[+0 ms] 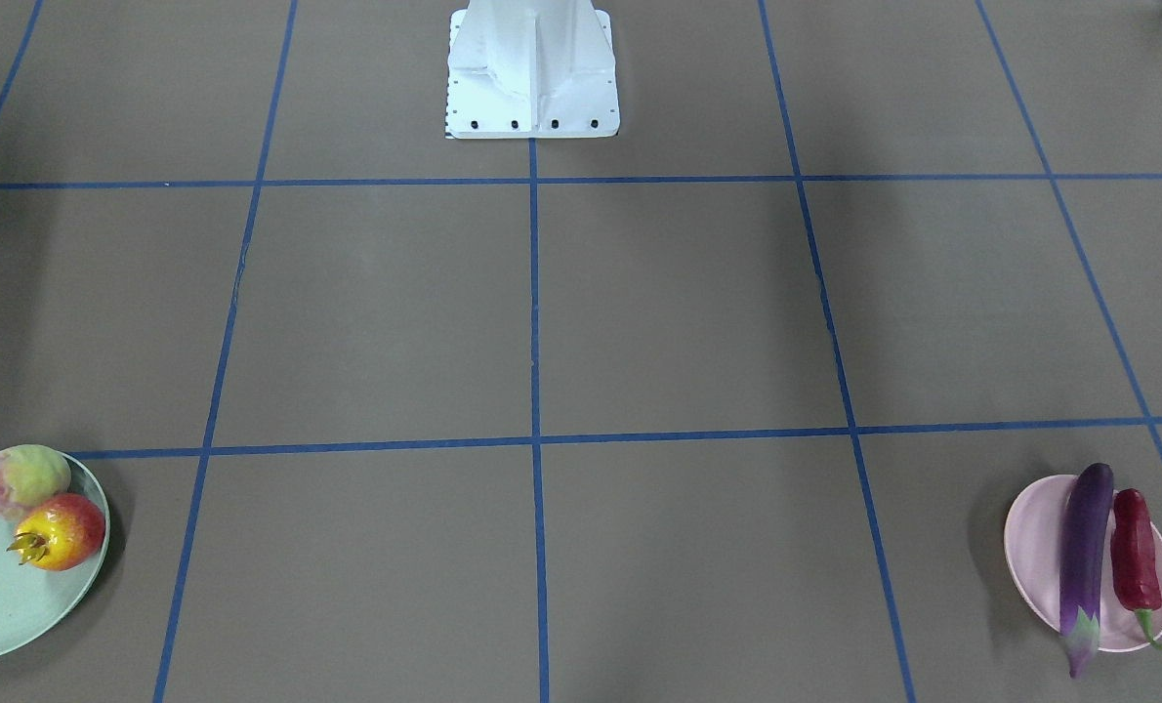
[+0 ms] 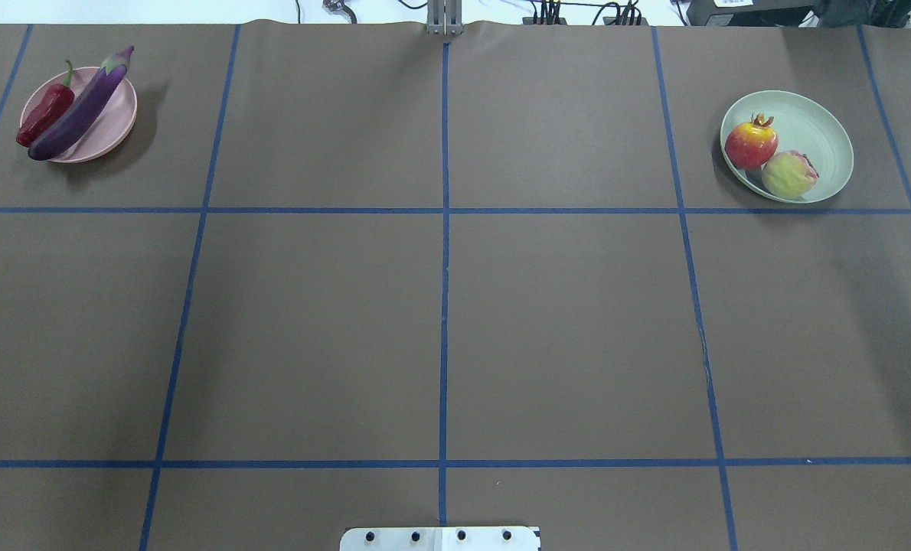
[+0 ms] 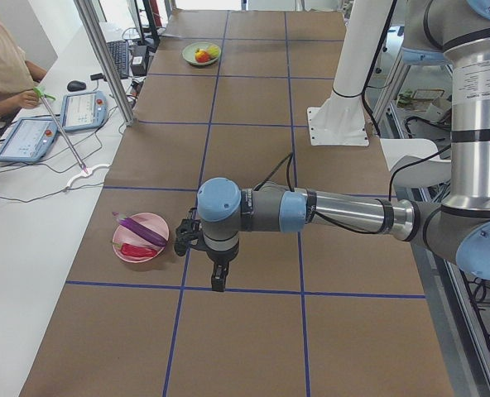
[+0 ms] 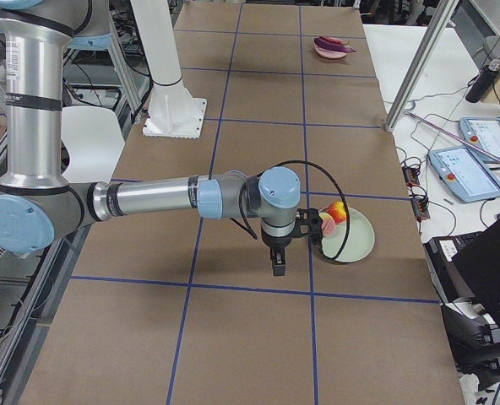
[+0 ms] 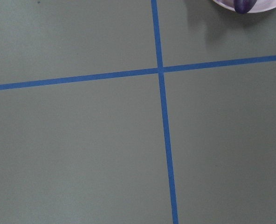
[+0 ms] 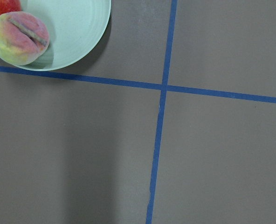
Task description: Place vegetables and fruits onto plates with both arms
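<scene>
The purple eggplant [image 2: 80,111] and the red chili [image 2: 46,115] lie side by side on the pink plate [image 2: 111,130] at the far left. On the mint green plate [image 2: 823,138] at the far right rest the pomegranate [image 2: 750,145] and the peach [image 2: 788,174], touching. My left gripper [image 3: 218,281] hangs over bare table just beside the pink plate [image 3: 141,248]; only the side view shows it, so I cannot tell its state. My right gripper [image 4: 278,266] hovers beside the green plate [image 4: 355,240], state likewise unclear. The peach [image 6: 19,37] fills the right wrist view's top left corner.
Blue tape lines [image 2: 444,306] divide the brown table into squares. The white base block [image 1: 532,73] stands at the robot's edge. A side table with tablets [image 3: 59,124], a metal post [image 3: 104,58] and a seated person [image 3: 1,58] runs along the far side.
</scene>
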Controlling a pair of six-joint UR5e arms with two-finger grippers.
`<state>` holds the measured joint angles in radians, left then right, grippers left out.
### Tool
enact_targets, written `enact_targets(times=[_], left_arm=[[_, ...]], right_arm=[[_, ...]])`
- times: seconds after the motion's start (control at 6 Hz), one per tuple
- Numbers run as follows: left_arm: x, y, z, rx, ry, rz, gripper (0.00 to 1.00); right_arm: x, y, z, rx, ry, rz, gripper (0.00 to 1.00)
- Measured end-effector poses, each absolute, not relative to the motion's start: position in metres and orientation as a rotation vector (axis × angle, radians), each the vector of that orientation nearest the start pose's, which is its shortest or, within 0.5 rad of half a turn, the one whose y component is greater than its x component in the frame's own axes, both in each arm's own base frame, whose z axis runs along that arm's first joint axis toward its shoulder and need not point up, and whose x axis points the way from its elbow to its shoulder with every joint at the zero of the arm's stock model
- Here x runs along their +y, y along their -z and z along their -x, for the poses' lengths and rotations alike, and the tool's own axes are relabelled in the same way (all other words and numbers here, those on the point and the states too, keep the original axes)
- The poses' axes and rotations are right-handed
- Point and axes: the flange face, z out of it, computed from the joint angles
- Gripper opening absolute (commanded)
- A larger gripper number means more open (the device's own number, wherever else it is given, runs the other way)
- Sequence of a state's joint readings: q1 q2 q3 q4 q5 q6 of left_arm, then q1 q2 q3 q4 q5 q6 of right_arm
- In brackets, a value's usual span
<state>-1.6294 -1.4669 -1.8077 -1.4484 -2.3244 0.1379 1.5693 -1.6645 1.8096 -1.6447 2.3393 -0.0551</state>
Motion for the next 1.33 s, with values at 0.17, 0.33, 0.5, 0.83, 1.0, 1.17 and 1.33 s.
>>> enact_targets(times=[0.17,0.33,0.5,0.83,1.0,1.17,1.33], left_arm=[[-0.439,-0.605,0.092,0.746,-0.078,-0.084,1.00],[-0.435,-0.605,0.092,0.745,-0.077,-0.085,1.00],[-0.430,-0.604,0.092,0.744,-0.078,-0.086,1.00],[-0.425,-0.597,0.092,0.743,-0.083,-0.096,1.00],[-0.424,-0.597,0.092,0.743,-0.083,-0.096,1.00],[-0.424,-0.598,0.092,0.743,-0.082,-0.094,1.00],[-0.424,-0.598,0.091,0.743,-0.082,-0.093,1.00]], right_arm=[[-0.453,-0.594,-0.063,-0.766,0.083,-0.090,1.00],[-0.452,-0.593,-0.063,-0.766,0.084,-0.091,1.00],[-0.452,-0.593,-0.063,-0.766,0.082,-0.091,1.00],[-0.452,-0.593,-0.063,-0.764,0.077,-0.089,1.00],[-0.452,-0.594,-0.063,-0.761,0.078,-0.087,1.00],[-0.451,-0.595,-0.063,-0.757,0.079,-0.086,1.00],[-0.451,-0.595,-0.063,-0.755,0.078,-0.084,1.00]])
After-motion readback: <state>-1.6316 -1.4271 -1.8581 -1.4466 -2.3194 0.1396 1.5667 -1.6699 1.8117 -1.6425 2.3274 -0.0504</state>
